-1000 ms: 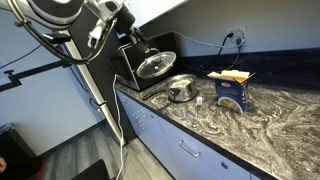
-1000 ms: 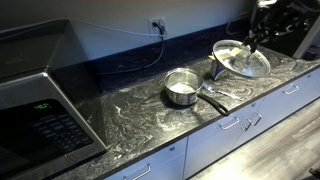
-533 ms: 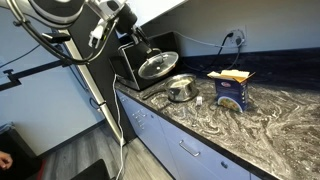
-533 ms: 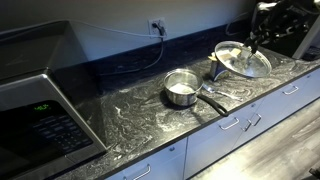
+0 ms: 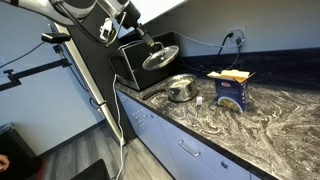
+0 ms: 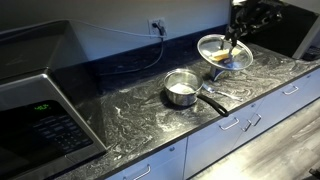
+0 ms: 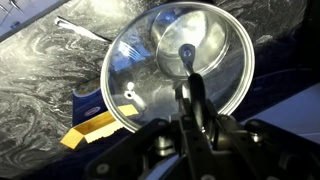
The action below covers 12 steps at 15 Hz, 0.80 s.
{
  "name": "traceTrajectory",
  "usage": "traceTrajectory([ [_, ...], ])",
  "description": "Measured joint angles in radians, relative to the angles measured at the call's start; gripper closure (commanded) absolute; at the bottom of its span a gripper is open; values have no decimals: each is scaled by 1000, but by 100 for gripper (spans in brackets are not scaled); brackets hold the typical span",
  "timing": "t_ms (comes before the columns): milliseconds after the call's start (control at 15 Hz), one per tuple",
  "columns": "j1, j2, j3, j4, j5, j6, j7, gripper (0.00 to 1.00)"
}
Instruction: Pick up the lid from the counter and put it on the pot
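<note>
Above the marbled counter [image 5: 265, 120], in an exterior view, the gripper [image 5: 147, 42] hangs from the arm [image 5: 108, 14] with its fingers closed on the lid [image 5: 160, 56], which is held in the air, tilted, its glass face turned toward the camera. The lid sits in front of the black microwave [image 5: 128, 68] and higher than the pot [image 5: 180, 89], apart from it. The pot stands uncovered on the counter, with a blue and yellow box [image 5: 232, 88] near it on the far side and a wall outlet [image 5: 238, 35] behind. Seen from the opposite end of the counter [image 6: 140, 125], in an exterior view, the microwave [image 6: 40, 100] fills the foreground, the pot [image 6: 181, 90] stands mid-counter with its long handle pointing to the front edge, and the lid [image 6: 222, 51] floats clear of the surface beyond the pot, gripped from above by the gripper [image 6: 235, 38]. At the wrist, the fingers [image 7: 197, 100] meet tightly on the black handle at the centre of the lid [image 7: 140, 70], whose silver rim spans most of the frame. A bright round form shows through the glass; I cannot tell for certain what it is. The yellow flap of the box [image 7: 90, 130] shows under the lid's edge.
</note>
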State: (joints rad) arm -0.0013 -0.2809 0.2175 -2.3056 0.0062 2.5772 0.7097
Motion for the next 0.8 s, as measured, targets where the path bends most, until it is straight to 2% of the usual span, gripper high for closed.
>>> traceTrajectory([
  [400, 37, 173, 13, 190, -68, -51, -2, 96],
  [800, 92, 334, 0, 316, -74, -52, -3, 96],
])
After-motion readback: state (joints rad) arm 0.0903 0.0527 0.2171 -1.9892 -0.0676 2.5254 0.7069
